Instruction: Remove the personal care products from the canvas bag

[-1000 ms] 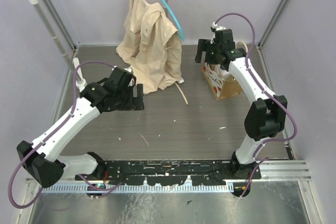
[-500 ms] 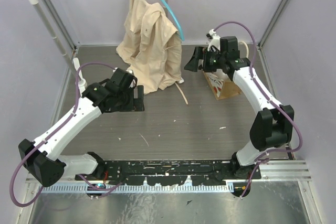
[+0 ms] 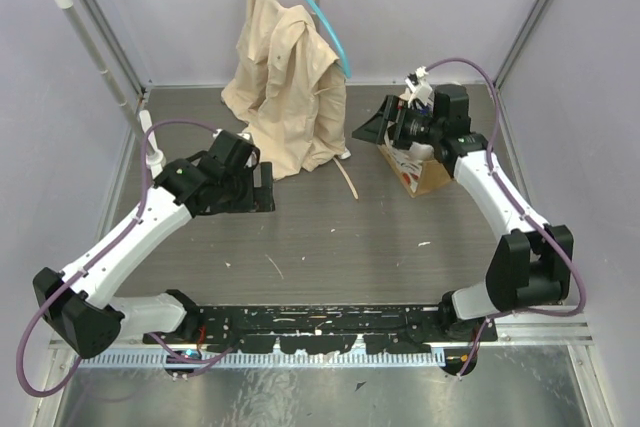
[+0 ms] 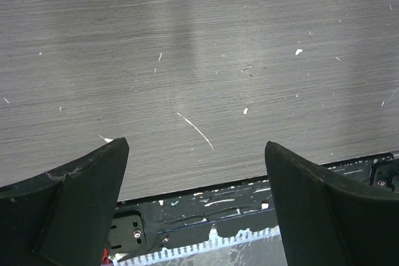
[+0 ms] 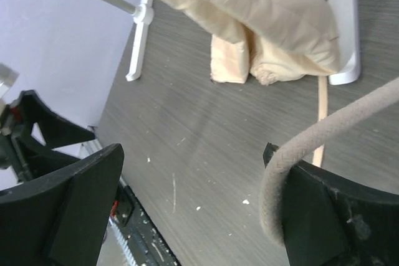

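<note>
Poised at bag (image 3: 418, 177) with right gripper (image 5: 193, 191) spread wide, seemingly touching handle (image 5: 293, 147); left gripper (image 4: 196, 172) likewise spread, empty; next calls for drawing the bag by its handle to the middle of the table.

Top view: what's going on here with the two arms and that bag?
The right gripper is at the canvas bag at the far right of the table, jaws open and gripping nothing. A cream handle curves past one finger in its wrist view. The left gripper hovers open over the table, holding nothing. No bottle shows outside the bag, so nothing seems taken out yet. A shirt hangs behind.
</note>
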`<state>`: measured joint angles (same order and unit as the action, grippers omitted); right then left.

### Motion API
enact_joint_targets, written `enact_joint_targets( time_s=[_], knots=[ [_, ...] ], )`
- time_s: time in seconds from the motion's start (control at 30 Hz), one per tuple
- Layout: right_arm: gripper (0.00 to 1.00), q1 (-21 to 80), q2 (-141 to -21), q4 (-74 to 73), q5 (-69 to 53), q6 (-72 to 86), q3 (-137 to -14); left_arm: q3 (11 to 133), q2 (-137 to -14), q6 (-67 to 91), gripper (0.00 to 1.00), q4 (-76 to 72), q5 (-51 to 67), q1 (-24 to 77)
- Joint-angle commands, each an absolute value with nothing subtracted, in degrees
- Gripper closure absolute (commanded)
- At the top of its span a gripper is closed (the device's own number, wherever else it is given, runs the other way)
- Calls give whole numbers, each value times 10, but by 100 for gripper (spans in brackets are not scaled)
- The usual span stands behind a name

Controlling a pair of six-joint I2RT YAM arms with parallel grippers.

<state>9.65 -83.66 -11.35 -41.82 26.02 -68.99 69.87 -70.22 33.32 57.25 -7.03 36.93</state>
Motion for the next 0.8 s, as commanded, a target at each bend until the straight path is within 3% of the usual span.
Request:
enact_joint_targets(
  time_s=[0.0, 0.47, 0.77],
  knots=[
    [0, 132, -730, 42, -533, 363, -668, 680, -691, 345, 2, 557, -69, 371],
    [0, 340, -707, 50, -420, 392, -692, 670, -664, 373, 2, 549, -78, 371],
    [0, 415, -827, 112, -368, 425, -768, 661, -655, 388, 2, 550, -94, 371]
  ],
)
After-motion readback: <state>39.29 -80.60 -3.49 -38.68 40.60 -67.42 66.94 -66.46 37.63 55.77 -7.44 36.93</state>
